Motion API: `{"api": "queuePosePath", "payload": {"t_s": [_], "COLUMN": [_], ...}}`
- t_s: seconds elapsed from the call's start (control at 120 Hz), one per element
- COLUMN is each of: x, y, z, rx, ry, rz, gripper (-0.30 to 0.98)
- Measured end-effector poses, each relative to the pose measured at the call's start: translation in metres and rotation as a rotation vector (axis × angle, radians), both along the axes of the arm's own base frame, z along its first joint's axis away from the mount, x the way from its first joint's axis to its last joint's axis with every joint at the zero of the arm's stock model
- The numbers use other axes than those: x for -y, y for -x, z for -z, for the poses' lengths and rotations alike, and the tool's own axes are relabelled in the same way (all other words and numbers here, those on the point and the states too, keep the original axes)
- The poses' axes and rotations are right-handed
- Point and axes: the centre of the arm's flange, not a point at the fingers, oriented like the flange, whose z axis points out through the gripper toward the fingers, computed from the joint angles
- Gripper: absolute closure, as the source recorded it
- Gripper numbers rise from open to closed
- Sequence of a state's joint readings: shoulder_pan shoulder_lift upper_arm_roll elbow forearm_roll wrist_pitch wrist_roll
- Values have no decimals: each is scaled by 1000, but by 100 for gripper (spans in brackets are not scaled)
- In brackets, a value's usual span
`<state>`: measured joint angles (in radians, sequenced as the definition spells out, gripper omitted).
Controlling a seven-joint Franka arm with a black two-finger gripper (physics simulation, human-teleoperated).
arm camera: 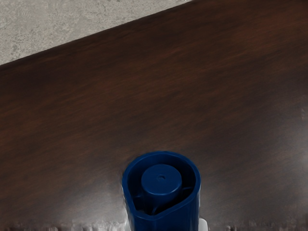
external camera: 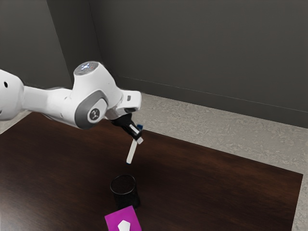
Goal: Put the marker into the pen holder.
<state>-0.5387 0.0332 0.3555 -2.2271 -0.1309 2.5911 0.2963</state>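
My gripper [external camera: 136, 134] is shut on the marker [external camera: 131, 151] and holds it above the table. The marker's white body hangs down at a slight tilt, and its blue end shows beside the fingers. In the wrist view the blue end of the marker [arm camera: 161, 185] is large and close at the lower edge. The pen holder [external camera: 126, 195], a dark round cup with an open top, stands on the table. In the exterior view it lies below the marker's lower tip, apart from it.
A magenta square with a white shape [external camera: 115, 219] lies right beside the pen holder, at the exterior view's lower edge. The dark wooden table [external camera: 216, 187] ends at a far edge, with grey floor and a dark wall beyond.
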Motion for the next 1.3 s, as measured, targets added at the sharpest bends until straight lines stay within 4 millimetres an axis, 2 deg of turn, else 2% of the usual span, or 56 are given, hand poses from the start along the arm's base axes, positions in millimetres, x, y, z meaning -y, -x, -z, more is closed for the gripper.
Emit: {"api": "queuePosePath", "payload": {"t_s": [0.108, 0.292, 0.492, 0.642, 0.758, 0.858, 1.058, 1.2, 1.3], "x": [6, 21, 7, 7, 5, 4, 7, 9, 10], "y": [24, 41, 58, 61, 76, 88, 97, 98, 98], "z": [1, -3, 8, 5, -4, 1, 11, 12, 11], "rx": [-13, -14, -48, -45, -36, -52, -73, -80, -79], "ry": [23, 45, 59, 68, 91, 95, 92, 97, 97], "rz": [8, 28, -5, -5, 3, 9, 16, 26, 34], "gripper": [78, 77, 75, 74, 73, 73, 73, 47, 34]}}
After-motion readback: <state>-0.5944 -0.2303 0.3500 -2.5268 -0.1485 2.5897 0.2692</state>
